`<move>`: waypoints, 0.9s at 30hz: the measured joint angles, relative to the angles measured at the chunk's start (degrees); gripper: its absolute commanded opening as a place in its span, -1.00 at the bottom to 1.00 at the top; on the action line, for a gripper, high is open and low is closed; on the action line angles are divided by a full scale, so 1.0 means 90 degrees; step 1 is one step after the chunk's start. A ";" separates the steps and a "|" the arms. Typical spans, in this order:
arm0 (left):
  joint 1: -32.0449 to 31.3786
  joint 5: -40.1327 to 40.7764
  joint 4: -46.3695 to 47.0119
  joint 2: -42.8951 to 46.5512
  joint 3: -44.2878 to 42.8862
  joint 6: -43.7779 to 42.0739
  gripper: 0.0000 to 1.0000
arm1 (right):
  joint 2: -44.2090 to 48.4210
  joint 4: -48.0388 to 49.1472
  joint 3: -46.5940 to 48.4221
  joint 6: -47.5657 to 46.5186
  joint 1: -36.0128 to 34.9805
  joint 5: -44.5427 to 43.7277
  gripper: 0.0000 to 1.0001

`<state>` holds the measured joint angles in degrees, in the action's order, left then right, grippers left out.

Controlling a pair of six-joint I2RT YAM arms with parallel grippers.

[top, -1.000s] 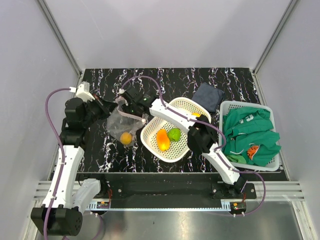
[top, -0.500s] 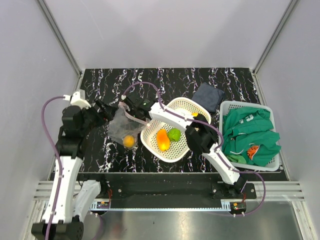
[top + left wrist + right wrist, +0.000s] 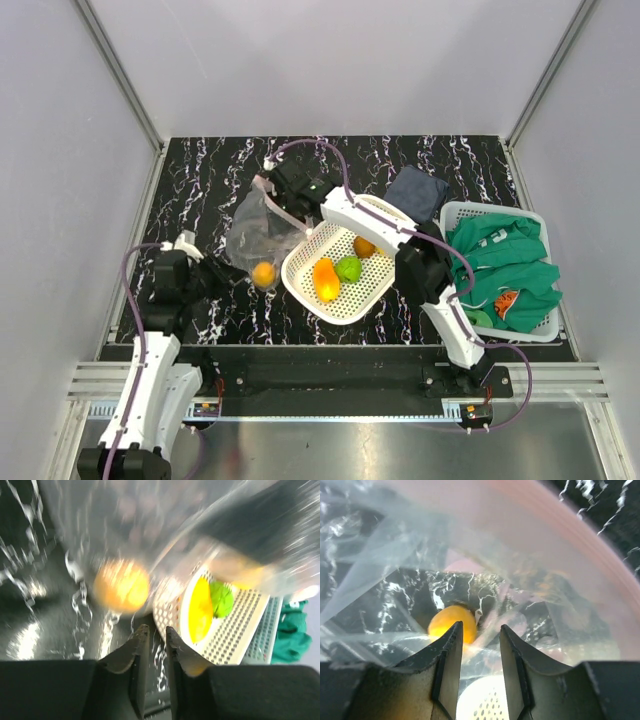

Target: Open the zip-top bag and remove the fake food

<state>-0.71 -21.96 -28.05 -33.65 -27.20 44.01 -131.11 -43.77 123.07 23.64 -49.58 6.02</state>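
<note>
The zip-top bag (image 3: 252, 232) hangs crumpled from my right gripper (image 3: 269, 190), which is part open at its pinkish zip edge above the table's left middle. One orange fruit (image 3: 263, 273) lies in the bag's bottom, next to the white basket (image 3: 300, 258). In the right wrist view the orange fruit (image 3: 451, 624) shows through the bag's film (image 3: 395, 555) past my gripper (image 3: 480, 630). My left gripper (image 3: 208, 281) is low at the near left, apart from the bag, jaws nearly together and empty. In the blurred left wrist view it (image 3: 154, 629) faces the orange fruit (image 3: 121, 585).
The white basket holds a yellow-orange piece (image 3: 324, 280), a green round one (image 3: 348, 268) and an orange one (image 3: 364, 246). A dark blue folded cloth (image 3: 416, 190) lies behind it. A white bin (image 3: 455, 212) with green clothing (image 3: 500, 265) stands at the right.
My left gripper has let go of the bag and pulled back toward the near left. My right gripper has carried the bag's zip edge back and to the right.
</note>
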 measured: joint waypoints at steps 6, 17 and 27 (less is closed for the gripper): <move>-0.0044 -0.0427 0.0627 -0.0073 0.0656 0.0510 -0.62 | 0.0104 0.0131 0.0000 0.0121 0.0073 0.0233 -0.13; -0.0124 -0.0520 0.2426 -0.1571 0.1355 0.1117 -0.93 | 0.0104 0.0267 0.0002 0.0308 0.0051 0.0634 -0.14; -0.0160 -0.0228 0.3859 -0.2994 0.1358 0.1260 -1.00 | -0.0238 0.0449 0.0087 0.0389 0.0051 0.0811 -0.13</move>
<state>-2.15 -24.01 6.68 -60.60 -14.98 55.35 -133.25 -39.72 123.85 27.14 -49.12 13.32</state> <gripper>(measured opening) 0.011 0.436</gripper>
